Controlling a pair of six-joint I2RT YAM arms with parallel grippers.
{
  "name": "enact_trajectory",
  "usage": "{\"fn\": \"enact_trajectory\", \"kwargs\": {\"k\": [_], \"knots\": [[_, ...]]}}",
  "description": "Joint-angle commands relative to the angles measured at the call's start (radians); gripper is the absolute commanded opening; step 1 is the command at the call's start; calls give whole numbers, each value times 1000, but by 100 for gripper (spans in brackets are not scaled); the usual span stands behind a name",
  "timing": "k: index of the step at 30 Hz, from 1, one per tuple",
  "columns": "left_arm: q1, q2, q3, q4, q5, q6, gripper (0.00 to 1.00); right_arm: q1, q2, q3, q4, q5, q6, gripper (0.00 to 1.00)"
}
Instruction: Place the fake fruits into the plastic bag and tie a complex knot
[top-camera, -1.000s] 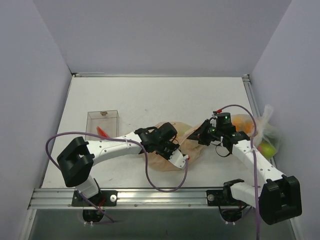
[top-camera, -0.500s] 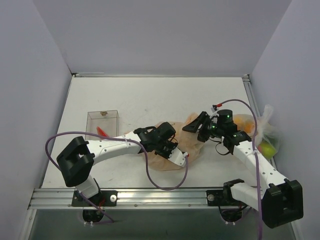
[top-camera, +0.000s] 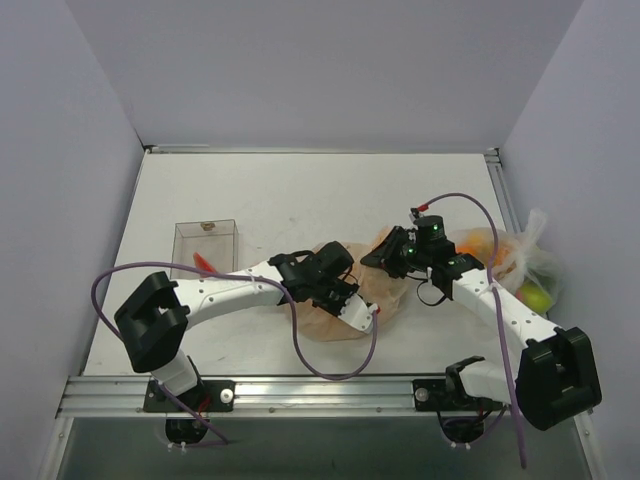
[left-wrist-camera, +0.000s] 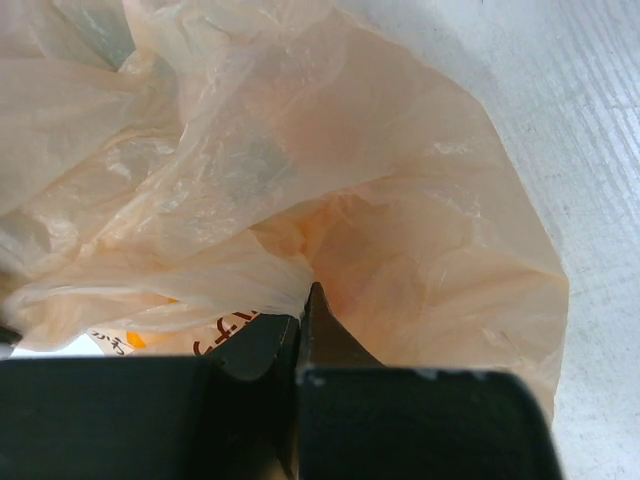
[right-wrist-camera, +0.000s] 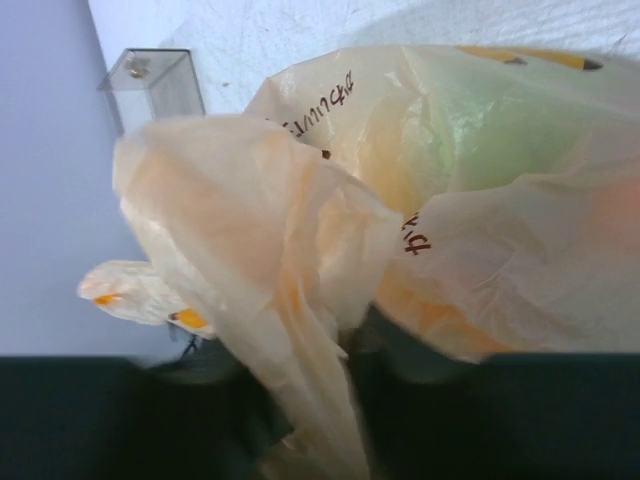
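The peach plastic bag (top-camera: 372, 288) lies crumpled in the middle of the table between my two grippers. My left gripper (top-camera: 350, 296) is down on its near side, shut on a fold of its film (left-wrist-camera: 270, 285). My right gripper (top-camera: 386, 252) is at its far right side, closing on a bunched strip of the bag (right-wrist-camera: 300, 330) that runs between the jaws. Green and orange fake fruits (right-wrist-camera: 470, 130) show dimly through the bag's printed film. A tied knot cannot be made out in any view.
A clear whitish bag (top-camera: 528, 262) holding orange and green fruits lies at the table's right edge by the wall. A clear rectangular tray (top-camera: 205, 243) stands at the left, with a small red-orange thing (top-camera: 203, 265) at its near side. The left arm's purple cable (top-camera: 330, 375) loops near the front rail.
My right gripper has moved left and away from me with the bag strip in it, drawing it over the bag. My left gripper has stayed put, still pinching the film.
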Motion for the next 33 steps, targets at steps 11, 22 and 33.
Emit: {"fn": "enact_trajectory", "kwargs": {"k": [11, 22, 33], "knots": [[196, -305, 95, 4, 277, -494, 73, 10, -3, 86, 4, -9, -272, 0], [722, -653, -46, -302, 412, -532, 84, 13, -43, 92, -11, -78, -407, 0], [844, -581, -40, -405, 435, -659, 92, 13, -43, 106, -44, -64, -467, 0]]}}
